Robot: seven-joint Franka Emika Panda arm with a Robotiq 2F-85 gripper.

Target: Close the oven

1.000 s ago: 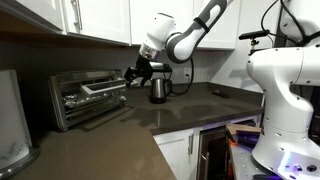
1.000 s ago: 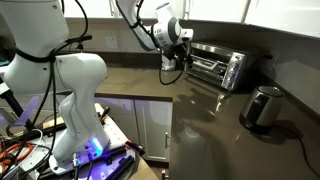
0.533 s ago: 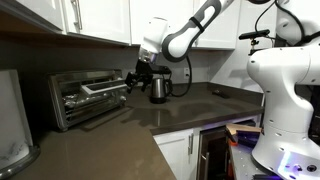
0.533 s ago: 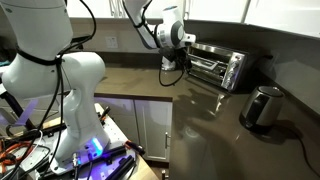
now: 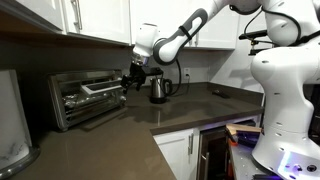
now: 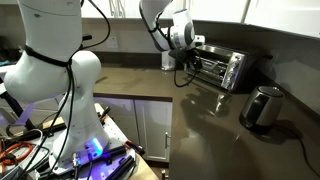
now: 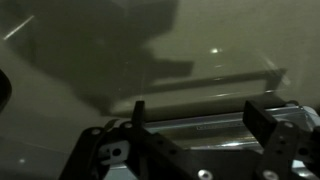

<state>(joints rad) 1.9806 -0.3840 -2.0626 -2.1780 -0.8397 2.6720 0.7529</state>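
The silver toaster oven (image 5: 85, 98) stands on the dark counter against the wall and also shows in an exterior view (image 6: 222, 66). Its glass door hangs open, and wire racks show inside. My gripper (image 5: 133, 78) is at the oven's open front by the door's edge (image 6: 183, 68), seen also in an exterior view. In the wrist view the gripper (image 7: 200, 118) is open, with a silver edge of the oven door (image 7: 205, 128) lying between the two dark fingers. I cannot tell whether the fingers touch it.
A dark steel kettle (image 5: 158, 88) stands right behind my gripper, also shown in an exterior view (image 6: 262, 107). A rounded white appliance (image 5: 12, 120) sits beyond the oven. A white robot body (image 5: 285, 90) stands beside the counter, with cabinets above.
My gripper has moved closer to the oven's front and slightly down over the last second. The oven door and kettle have not visibly moved.
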